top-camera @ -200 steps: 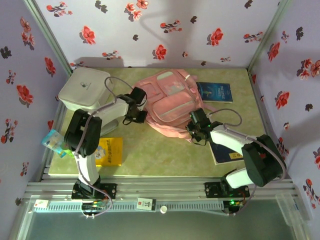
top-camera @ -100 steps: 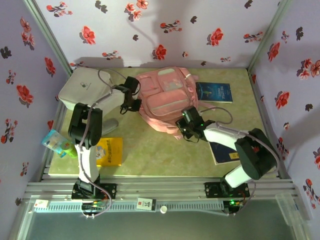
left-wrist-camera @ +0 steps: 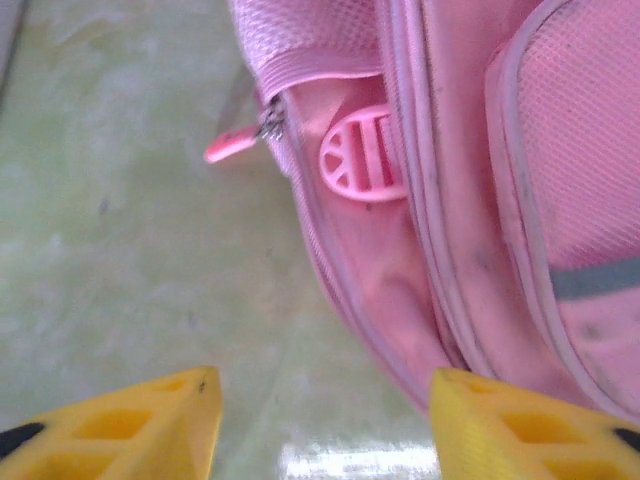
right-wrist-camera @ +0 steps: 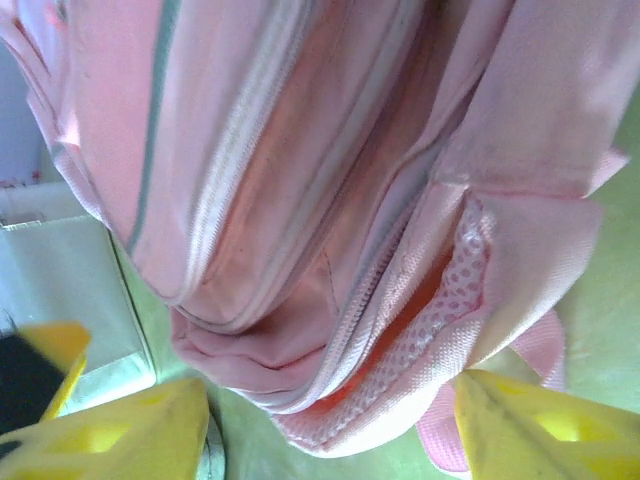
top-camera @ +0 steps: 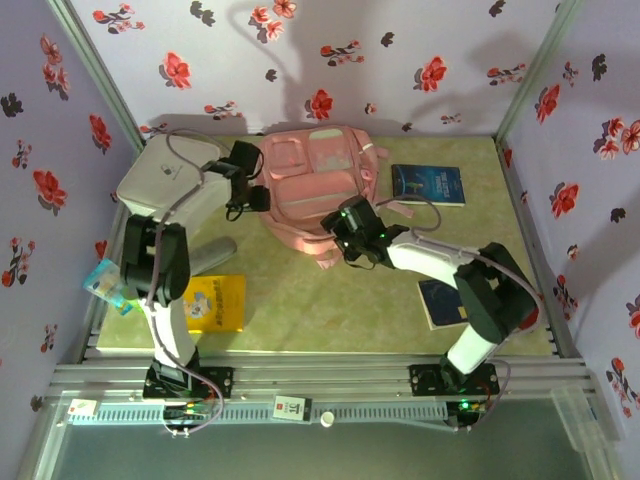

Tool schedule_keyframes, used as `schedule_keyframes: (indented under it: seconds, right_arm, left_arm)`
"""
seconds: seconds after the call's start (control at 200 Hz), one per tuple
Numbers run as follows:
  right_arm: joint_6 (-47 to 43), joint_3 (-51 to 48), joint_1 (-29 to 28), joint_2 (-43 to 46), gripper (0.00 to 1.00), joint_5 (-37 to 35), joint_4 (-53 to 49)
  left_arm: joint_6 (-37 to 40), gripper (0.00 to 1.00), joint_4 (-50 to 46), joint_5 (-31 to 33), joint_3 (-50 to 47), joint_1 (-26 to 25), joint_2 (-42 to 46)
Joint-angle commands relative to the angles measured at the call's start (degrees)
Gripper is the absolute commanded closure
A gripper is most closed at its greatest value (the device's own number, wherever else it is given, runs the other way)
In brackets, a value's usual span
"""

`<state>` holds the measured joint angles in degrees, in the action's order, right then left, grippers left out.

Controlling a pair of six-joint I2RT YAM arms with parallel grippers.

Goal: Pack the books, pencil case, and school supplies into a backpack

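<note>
The pale-pink backpack point(top-camera: 315, 185) lies flat at the back of the table. My left gripper point(top-camera: 258, 197) is at its left edge, open, with its right fingertip point(left-wrist-camera: 530, 430) close to the bag's seam near a zip pull point(left-wrist-camera: 235, 148). My right gripper point(top-camera: 338, 230) is at the bag's near edge, open, and the backpack's mesh rim point(right-wrist-camera: 420, 370) sits loose between its fingers. One dark blue book point(top-camera: 430, 185) lies right of the bag. Another blue book point(top-camera: 445, 300) lies by the right arm, and a yellow book point(top-camera: 215, 303) lies at the front left. I cannot make out the pencil case.
A white rounded box point(top-camera: 165, 180) stands at the back left, close to my left arm. A grey oblong thing point(top-camera: 210, 253) lies beside that arm. A light-blue and green packet point(top-camera: 110, 287) hangs off the table's left edge. Flowered walls close in three sides.
Both grippers dragged the backpack toward the back left, then opened and let go of it. Both arms have reached further back and left.
</note>
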<state>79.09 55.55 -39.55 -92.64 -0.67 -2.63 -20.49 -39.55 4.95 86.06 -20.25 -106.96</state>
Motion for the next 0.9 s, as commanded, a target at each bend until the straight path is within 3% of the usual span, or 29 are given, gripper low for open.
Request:
schedule_keyframes:
  seconds: [0.0, 0.18, 0.385, 0.535, 0.745, 0.895]
  right_arm:
    - [-8.20, -0.11, 0.00, 6.84, 0.23, -8.93, -8.37]
    - [-17.98, 1.44, 0.09, 10.72, 0.12, -15.54, -16.73]
    - [-24.01, 5.26, 0.35, 9.40, 0.09, -14.92, -18.00]
    - [-25.30, 6.03, 0.44, 8.11, 0.10, -10.29, -13.79]
    - [-23.87, 5.78, 0.44, 6.78, 0.10, -9.13, -12.66]
    - [-23.04, 5.52, 0.44, 6.07, 0.11, -9.25, -13.40]
  left_arm:
    - [-6.26, 0.34, -3.22, 0.57, -5.47, -0.12, 8.50]
    - [-13.72, 0.24, -2.77, -2.58, -20.08, -0.17, 19.31]
    - [-20.08, 0.18, -1.84, -2.33, -33.33, -0.22, 27.32]
    - [-21.56, 0.15, 1.68, -4.24, -37.98, -0.14, 26.63]
    - [-22.08, 0.15, 8.00, -10.04, -40.66, -0.39, 22.74]
    - [-22.98, 0.15, 11.83, -13.21, -41.93, -3.34, 21.21]
